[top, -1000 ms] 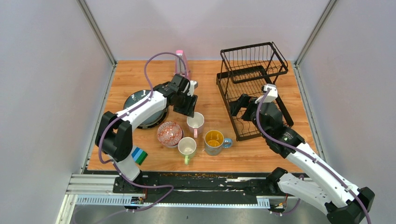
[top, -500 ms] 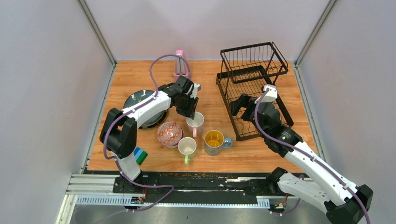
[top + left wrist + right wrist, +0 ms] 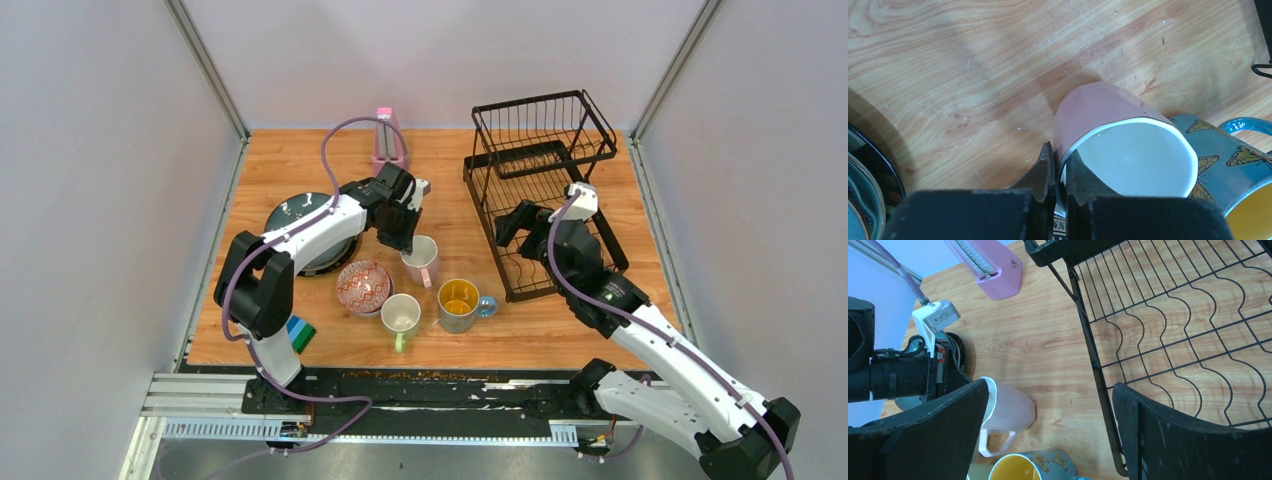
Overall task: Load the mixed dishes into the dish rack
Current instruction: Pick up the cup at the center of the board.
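Here, a striped block [image 3: 297, 333] sits at the near left corner of the wooden tabletop [image 3: 300, 160]. Just behind it, dark plates [image 3: 288, 212] lie in a stack, and the left arm reaches across them. Next comes a red bowl [image 3: 363, 286], right side up, near the front of the plates. Far back by the wall, a pink metronome [image 3: 386, 140] stands up tall. A green mug [image 3: 401, 315] stands near the front edge, just beside the red bowl, with its handle toward the arms.

The left tool [image 3: 405, 243] pinches the rim of the pink mug [image 3: 421, 258]. Its fingers [image 3: 1044, 172] are pressed close, one inside the mug and one outside. The pink mug is upright. I cannot tell if its bottom touches the tabletop.

Just beside it stands a grey mug [image 3: 459, 303]. It is yellow inside, has butterflies on it, and its blue handle points right.

The right tool [image 3: 515, 222] hangs over the near left part of the rack [image 3: 535, 125]. Its fingers are spread wide and hold nothing. The rack is black wire, with wavy wires along the bottom and a tall basket at the far end. It sits on the right side of the tabletop. All the dishes are to its left.
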You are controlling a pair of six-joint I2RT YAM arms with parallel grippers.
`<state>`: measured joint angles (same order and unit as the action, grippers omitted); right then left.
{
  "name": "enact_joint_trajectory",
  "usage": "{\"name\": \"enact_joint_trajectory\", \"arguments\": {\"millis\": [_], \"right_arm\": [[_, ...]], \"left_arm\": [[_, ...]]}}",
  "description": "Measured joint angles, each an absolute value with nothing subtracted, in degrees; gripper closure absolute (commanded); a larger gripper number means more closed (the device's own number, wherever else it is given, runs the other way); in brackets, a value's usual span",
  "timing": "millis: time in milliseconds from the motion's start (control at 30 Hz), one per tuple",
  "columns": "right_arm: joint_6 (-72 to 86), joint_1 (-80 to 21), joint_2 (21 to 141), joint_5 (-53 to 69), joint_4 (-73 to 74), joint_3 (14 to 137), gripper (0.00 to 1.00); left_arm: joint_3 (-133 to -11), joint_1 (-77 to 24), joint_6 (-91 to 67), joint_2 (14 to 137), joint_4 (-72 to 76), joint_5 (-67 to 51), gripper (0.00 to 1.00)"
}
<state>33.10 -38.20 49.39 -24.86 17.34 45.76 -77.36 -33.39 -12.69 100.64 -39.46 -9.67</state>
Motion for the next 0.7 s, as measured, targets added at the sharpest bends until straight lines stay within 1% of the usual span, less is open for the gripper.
{"name": "enact_joint_trajectory", "arguments": {"millis": [133,233,367,433,700], "right_arm": [[33.28,-38.2,48.36,-25.5,17.34,45.76,0.05],[33.39,-38.2,48.21,-25.52,17.34,45.76,0.03],[33.39,-38.2,48.25,-25.43,17.34,45.76,0.04],[33.39,-38.2,48.38,-25.19,17.34,45.76,0.02],[33.39,-38.2,48.93,-23.88,17.37,45.8,0.0]], "left_arm": [[-77.36,-33.36,-12.69,100.64,-39.31,-10.0,1.0],[-77.34,-33.39,-12.75,100.62,-39.18,-9.98,1.0],[-76.25,-33.39,-13.1,99.83,-37.58,-9.65,1.0],[-75.13,-33.39,-13.56,99.02,-36.36,-9.17,1.0],[-67.9,-32.4,-17.3,90.98,-29.65,-8.14,1.0]]}}
